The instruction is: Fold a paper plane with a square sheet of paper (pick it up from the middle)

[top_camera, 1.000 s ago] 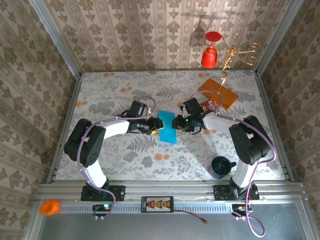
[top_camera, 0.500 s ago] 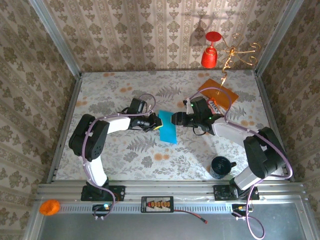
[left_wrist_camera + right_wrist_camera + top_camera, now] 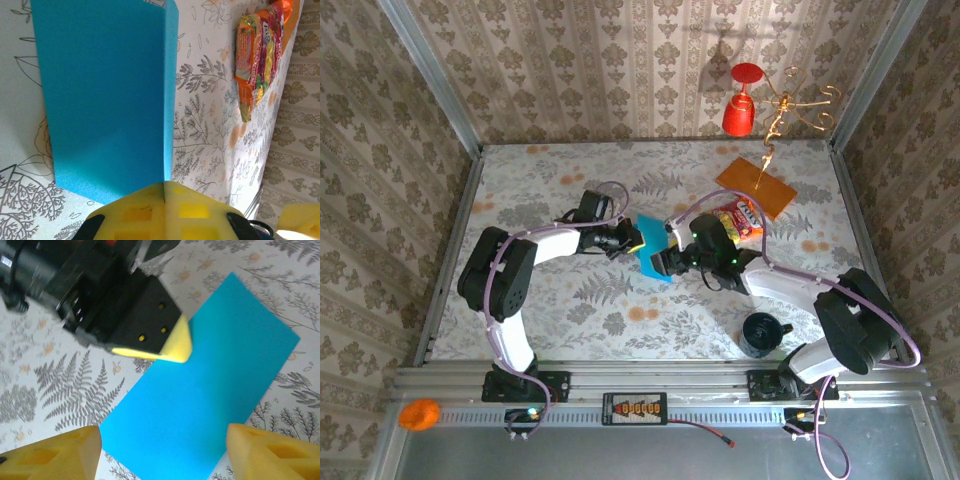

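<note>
Progress: early. square sheet of paper (image 3: 653, 257) lies mid-table between the two arms as a plain rectangle, so I judge one half-fold is in and nothing more; no nose or wing folds visible, most of the plane is left to do

left gripper (image 3: 632, 240) is clamped on the sheet's long edge, nearest the left arm; right gripper (image 3: 665, 262) hangs over the sheet's other side with jaws spread, holding nothing

View differences:
- left wrist: yellow pads (image 3: 145, 212) pressed together, left gripper (image 3: 165, 200) pinching the paper (image 3: 105, 100) right at a raised ridge that runs away from the camera. Overhead cam can't show that ridge, only the pinch. Also shows snack packet (image 3: 255, 55) well clear of the sheet
- right wrist: both fingertips (image 3: 55, 455) of the right gripper (image 3: 165, 452) sit wide apart above the paper (image 3: 210, 385), not touching it as far as I can tell. Left gripper's yellow pad bites the sheet's edge here
- top: mostly layout. Packet (image 3: 740, 220), orange card (image 3: 757, 187) behind it, dark mug (image 3: 763, 333) near the right arm's base, all apart from the sheet

Can't tell from any cam whether the layers line up
</note>
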### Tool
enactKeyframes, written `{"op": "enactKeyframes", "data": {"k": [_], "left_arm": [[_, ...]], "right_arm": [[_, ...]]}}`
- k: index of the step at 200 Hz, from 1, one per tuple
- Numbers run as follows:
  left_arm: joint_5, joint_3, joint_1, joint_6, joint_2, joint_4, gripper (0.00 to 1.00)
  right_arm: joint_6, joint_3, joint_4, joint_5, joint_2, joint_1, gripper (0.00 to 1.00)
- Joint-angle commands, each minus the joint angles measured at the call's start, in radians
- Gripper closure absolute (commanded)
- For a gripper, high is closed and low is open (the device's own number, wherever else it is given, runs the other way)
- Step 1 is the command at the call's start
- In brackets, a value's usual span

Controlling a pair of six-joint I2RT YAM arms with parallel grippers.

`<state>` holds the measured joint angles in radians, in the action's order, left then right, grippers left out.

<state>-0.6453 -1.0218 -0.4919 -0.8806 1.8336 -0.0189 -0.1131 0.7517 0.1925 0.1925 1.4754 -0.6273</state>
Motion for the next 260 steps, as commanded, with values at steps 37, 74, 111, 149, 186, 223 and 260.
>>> {"op": "enactKeyframes", "data": {"k": [37, 74, 111, 149, 186, 223, 260], "left_arm": [[0.058, -0.037, 0.003, -0.024, 0.006, 0.083, 0.97], [0.057, -0.037, 0.003, -0.032, 0.006, 0.085, 0.97], [0.050, -0.039, 0.003, -0.040, 0.006, 0.085, 0.97], [0.047, -0.037, 0.003, -0.041, 0.006, 0.087, 0.97], [0.051, -0.036, 0.002, -0.042, 0.008, 0.090, 0.97], [0.051, -0.038, 0.000, -0.042, 0.011, 0.091, 0.97], [0.049, -0.037, 0.001, -0.039, 0.011, 0.093, 0.97]], "right_arm": [[0.264, -0.024, 0.064, -0.037, 0.074, -0.092, 0.35], [0.349, -0.032, 0.097, -0.123, 0.144, -0.149, 0.34], [0.391, -0.048, 0.179, -0.216, 0.221, -0.176, 0.34], [0.386, -0.058, 0.252, -0.288, 0.236, -0.177, 0.41], [0.390, -0.088, 0.276, -0.308, 0.187, -0.178, 0.47], [0.382, -0.107, 0.300, -0.309, 0.155, -0.180, 0.52], [0.359, -0.104, 0.314, -0.293, 0.152, -0.180, 0.57]]}}
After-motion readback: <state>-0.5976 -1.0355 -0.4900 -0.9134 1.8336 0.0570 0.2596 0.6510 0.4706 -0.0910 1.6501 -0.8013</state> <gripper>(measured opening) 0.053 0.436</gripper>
